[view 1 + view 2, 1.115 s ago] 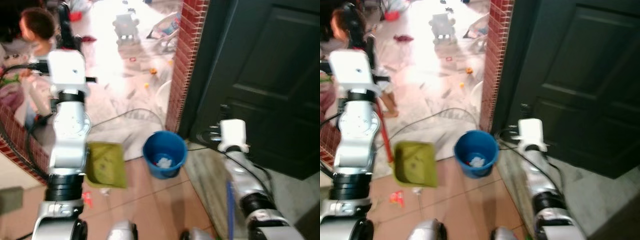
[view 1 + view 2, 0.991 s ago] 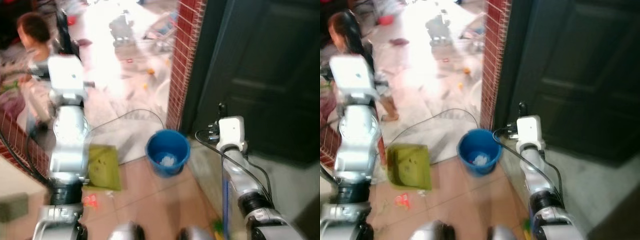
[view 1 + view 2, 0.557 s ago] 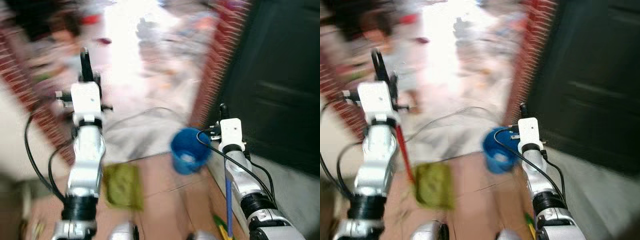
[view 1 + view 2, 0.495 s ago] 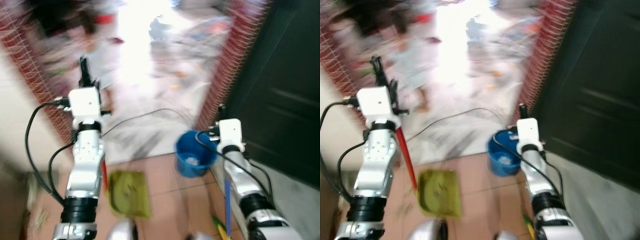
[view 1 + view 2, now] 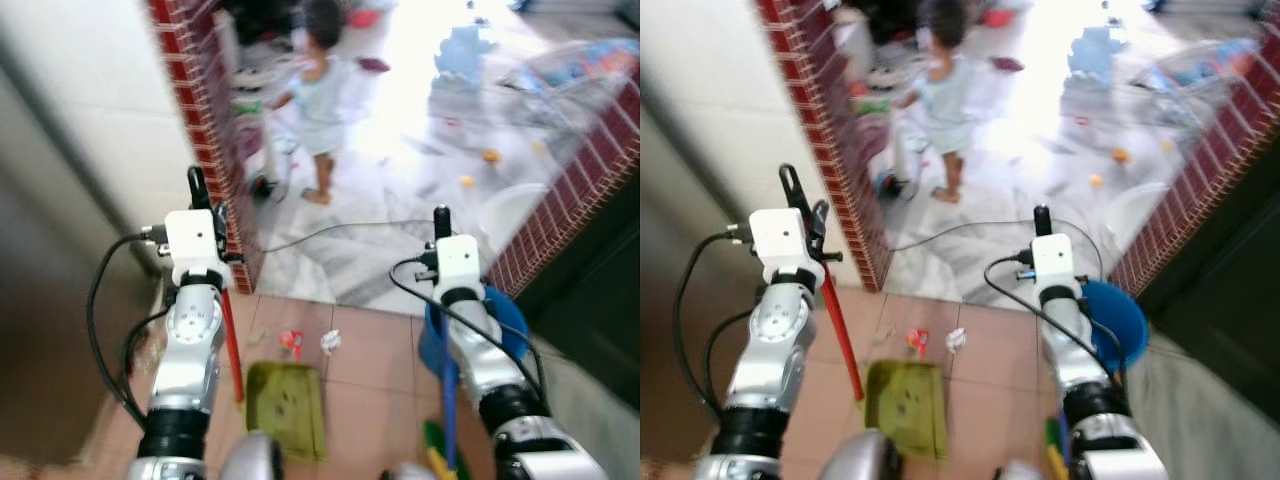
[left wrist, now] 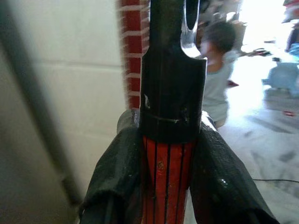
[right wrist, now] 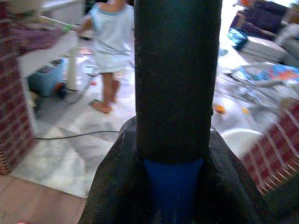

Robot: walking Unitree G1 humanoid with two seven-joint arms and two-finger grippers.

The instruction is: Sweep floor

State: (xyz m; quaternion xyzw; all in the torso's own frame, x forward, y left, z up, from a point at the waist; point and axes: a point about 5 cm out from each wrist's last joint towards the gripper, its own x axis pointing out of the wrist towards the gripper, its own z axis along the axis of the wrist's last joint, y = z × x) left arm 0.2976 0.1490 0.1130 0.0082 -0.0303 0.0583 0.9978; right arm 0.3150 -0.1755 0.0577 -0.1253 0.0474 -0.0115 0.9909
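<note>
Left hand (image 6: 170, 154) clamping red dustpan handle (image 5: 230, 340); right hand (image 7: 173, 182) clamping blue broom handle (image 5: 449, 415). Positioning for collection. Next, likely brushing scraps (image 5: 310, 342) near into green dustpan (image 5: 285, 408).

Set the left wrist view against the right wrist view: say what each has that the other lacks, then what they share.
Left wrist view: the left gripper shut on a red handle, beside a cream wall. Right wrist view: the right gripper shut on a blue handle. Shared: brickwork, a cable on the marble floor and a person in pale blue, standing.
</note>
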